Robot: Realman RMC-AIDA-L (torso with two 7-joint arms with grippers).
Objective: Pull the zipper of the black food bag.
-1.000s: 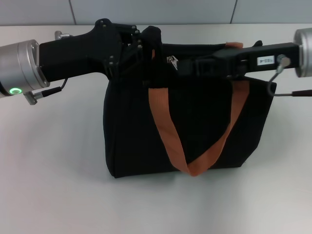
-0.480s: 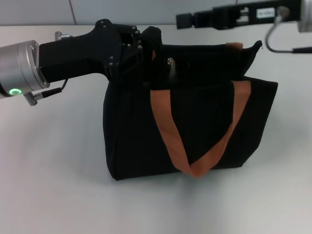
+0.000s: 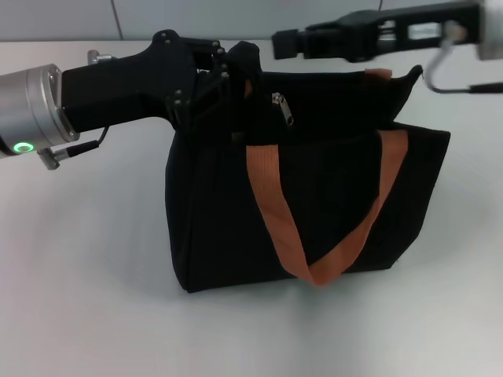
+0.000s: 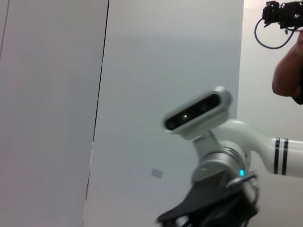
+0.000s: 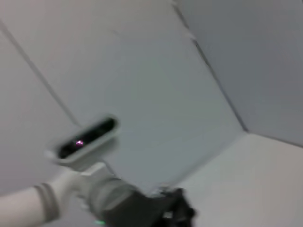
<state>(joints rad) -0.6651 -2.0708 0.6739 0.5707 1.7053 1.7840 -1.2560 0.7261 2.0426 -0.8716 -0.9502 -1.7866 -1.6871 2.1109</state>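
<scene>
One black food bag point(image 3: 314, 204), one zipper point(image 3: 283, 108), two grippers.

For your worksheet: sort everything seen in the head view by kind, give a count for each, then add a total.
Black food bag: 1
Orange-brown strap handles: 2
Zipper: 1
Robot pincers: 2, left pincer at the bag's top corner, right pincer raised above the bag
Total: 6

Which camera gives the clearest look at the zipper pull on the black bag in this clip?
The head view: the zipper hangs in plain sight near the top of the black food bag, between the left gripper and the right gripper. Neither wrist view shows the zipper; both face the wall and the robot's other arm.
</scene>
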